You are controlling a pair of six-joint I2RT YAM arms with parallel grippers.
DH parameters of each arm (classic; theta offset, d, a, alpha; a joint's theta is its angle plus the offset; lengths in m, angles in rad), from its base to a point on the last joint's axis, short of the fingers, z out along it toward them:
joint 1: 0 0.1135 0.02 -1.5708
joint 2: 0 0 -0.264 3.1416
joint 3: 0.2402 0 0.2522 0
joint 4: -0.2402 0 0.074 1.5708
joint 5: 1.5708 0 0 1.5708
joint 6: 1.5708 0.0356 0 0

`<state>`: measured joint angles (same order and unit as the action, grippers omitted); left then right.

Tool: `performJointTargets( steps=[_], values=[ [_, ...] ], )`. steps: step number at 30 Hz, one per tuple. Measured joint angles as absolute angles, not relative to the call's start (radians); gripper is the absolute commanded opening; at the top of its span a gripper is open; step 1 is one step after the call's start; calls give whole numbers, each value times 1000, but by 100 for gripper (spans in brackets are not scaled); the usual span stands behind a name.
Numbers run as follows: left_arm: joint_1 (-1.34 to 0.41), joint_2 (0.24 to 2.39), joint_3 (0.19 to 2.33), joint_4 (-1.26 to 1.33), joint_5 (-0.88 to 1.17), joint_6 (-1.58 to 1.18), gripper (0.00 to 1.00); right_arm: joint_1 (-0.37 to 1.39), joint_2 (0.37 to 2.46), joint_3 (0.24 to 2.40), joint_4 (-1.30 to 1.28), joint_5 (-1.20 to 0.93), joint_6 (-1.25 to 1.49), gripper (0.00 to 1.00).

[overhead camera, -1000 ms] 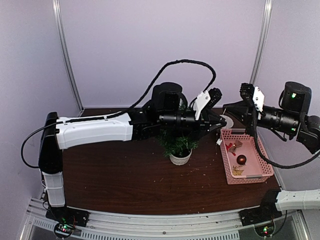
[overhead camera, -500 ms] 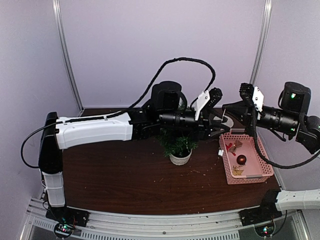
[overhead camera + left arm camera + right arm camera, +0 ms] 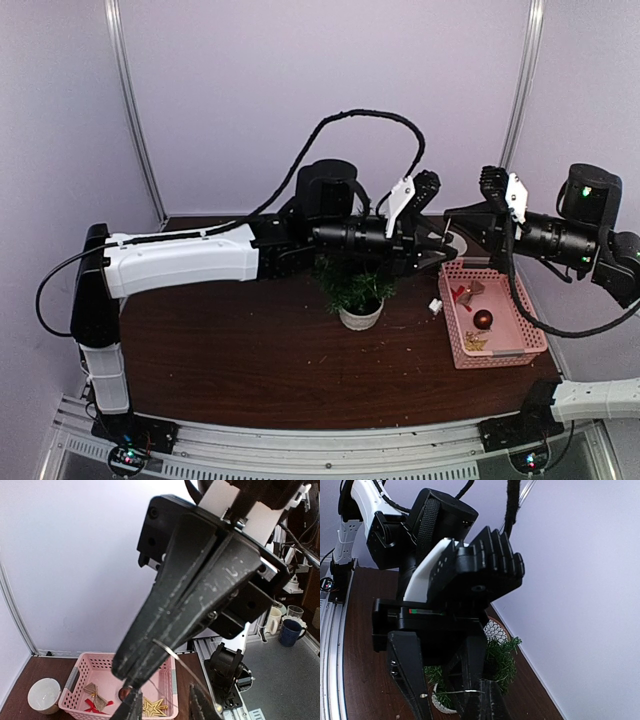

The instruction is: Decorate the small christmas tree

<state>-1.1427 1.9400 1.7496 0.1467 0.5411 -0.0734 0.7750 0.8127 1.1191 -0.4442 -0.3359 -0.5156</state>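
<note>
Small christmas tree (image 3: 352, 288), a bushy dark-green tinsel fir in a white round pot: we log it upright mid-counter (image 3: 250, 350), under the left arm's wrist. Left fingers (image 3: 131, 706): spread apart. Right fingers (image 3: 165, 630): pressed together, with a thin wire loop (image 3: 172, 655) at their tips. Pink plastic slatted basket (image 3: 520, 350): right of the tree, apart.

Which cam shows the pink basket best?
Top external: the whole pink basket shows from above, contents included. Left wrist has it low in frame, partly behind the right hand. Right wrist doesn't show it.
</note>
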Motion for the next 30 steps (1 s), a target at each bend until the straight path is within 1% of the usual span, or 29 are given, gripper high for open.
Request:
performJointTargets(
  steps=[1,4,6,7,16,20,21,23,28,30],
  values=[
    [-1143,1940,1750,151,537,-78,26,775,813,1119,-445,-337,-515,0],
    [-1143,1940,1750,159,519,-89,9,775,813,1119,-444,-341,-511,0],
    [-1143,1940,1750,161,508,-90,2,777,813,1119,-444,-342,-508,0],
    [-1143,1940,1750,162,504,-93,0,779,814,1119,-444,-342,-508,0],
    [-1143,1939,1750,161,479,-93,0,781,822,1119,-437,-350,-498,0],
    [-1143,1929,1744,160,447,-101,0,781,822,1119,-430,-351,-496,4],
    [-1143,1923,1739,157,436,-105,0,781,822,1119,-429,-351,-494,9],
    [-1143,1910,1730,151,409,-112,0,781,821,1119,-424,-350,-492,27],
    [-1143,1851,1692,146,327,-123,0,782,807,1102,-422,-328,-462,65],
    [-1143,1819,1678,133,291,-123,0,783,796,1091,-422,-311,-460,71]
  ],
)
